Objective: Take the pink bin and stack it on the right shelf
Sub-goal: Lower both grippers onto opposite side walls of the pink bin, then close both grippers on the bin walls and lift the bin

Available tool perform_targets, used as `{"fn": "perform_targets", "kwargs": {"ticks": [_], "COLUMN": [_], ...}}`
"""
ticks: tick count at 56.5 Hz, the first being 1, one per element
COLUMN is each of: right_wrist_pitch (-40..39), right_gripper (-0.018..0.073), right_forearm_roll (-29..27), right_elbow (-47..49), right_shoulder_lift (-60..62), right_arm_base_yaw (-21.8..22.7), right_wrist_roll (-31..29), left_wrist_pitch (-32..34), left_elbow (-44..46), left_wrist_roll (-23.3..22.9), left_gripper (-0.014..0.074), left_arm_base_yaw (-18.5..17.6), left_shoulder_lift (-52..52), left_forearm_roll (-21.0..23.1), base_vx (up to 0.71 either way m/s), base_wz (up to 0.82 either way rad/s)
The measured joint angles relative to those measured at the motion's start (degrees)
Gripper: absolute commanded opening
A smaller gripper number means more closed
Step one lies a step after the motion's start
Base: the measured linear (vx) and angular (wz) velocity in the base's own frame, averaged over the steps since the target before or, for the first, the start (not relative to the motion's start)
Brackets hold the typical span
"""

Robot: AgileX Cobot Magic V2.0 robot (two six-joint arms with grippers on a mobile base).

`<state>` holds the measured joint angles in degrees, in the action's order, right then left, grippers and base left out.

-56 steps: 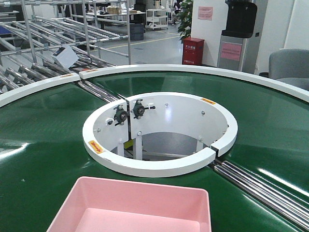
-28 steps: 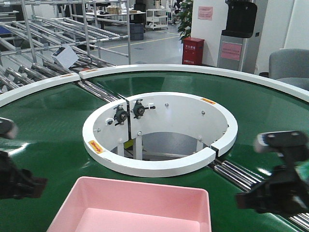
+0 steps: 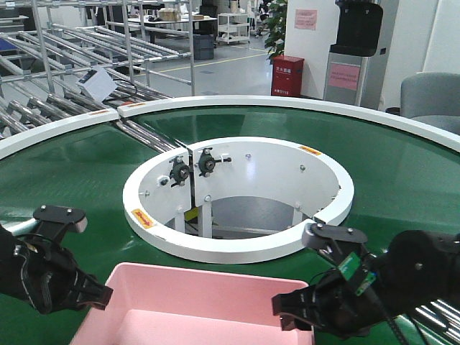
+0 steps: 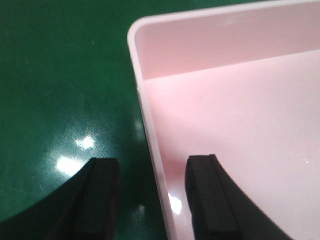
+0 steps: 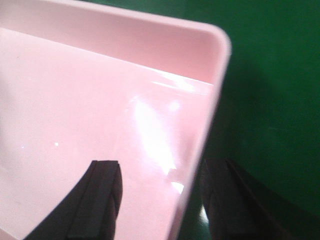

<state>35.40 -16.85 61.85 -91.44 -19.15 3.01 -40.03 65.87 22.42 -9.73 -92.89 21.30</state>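
At the bottom of the frame, the left claw (image 4: 152,197) and right claw (image 5: 161,200) each gape astride a side wall of the pink bin (image 3: 208,293), ready to pinch and lift.

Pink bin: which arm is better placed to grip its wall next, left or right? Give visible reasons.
Left, marginally. The left tool is open with the bin wall about centred between its fingers. The right tool also straddles its wall, but nearer the outer finger. Lifting probably needs both.
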Motion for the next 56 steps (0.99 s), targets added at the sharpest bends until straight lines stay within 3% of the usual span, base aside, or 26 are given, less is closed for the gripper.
{"fn": "perform_targets", "kwargs": {"ticks": [19, 33, 43, 52, 56], "right_wrist_pitch": [0.82, 1.17, 1.39, 1.53, 1.53], "right_gripper": [0.0405, 0.0221, 0.0076, -0.0015, -0.0012], "right_forearm_roll": [-0.93, -0.90, -0.32, 0.51, 0.91], "right_elbow": [0.24, 0.24, 0.24, 0.18, 0.19], "right_shoulder_lift": [-6.82, -7.25, -7.25, -6.81, -5.29], "right_arm_base_yaw": [-0.30, -0.30, -0.23, -0.17, -0.17], "right_wrist_roll": [4.86, 4.91, 5.60, 5.79, 5.81], "left_wrist_pitch": [-0.57, -1.35, -2.59, -3.56, -3.62], "left_elbow": [0.00, 0.00, 0.07, 0.18, 0.18], "left_wrist_roll": [-0.05, -0.05, -0.05, -0.39, -0.44], "left_gripper": [0.0434, 0.0391, 0.0240, -0.0012, -0.0010], "left_arm_base_yaw": [0.00, 0.00, 0.00, 0.12, 0.18], "left_shoulder_lift": [-4.21, -6.84, -8.18, -6.90, -5.52], "left_forearm_roll": [0.07, 2.84, 5.26, 5.88, 6.59], "base_vx": [0.00, 0.00, 0.00, 0.00, 0.00], "base_wz": [0.00, 0.00, 0.00, 0.00, 0.00]}}
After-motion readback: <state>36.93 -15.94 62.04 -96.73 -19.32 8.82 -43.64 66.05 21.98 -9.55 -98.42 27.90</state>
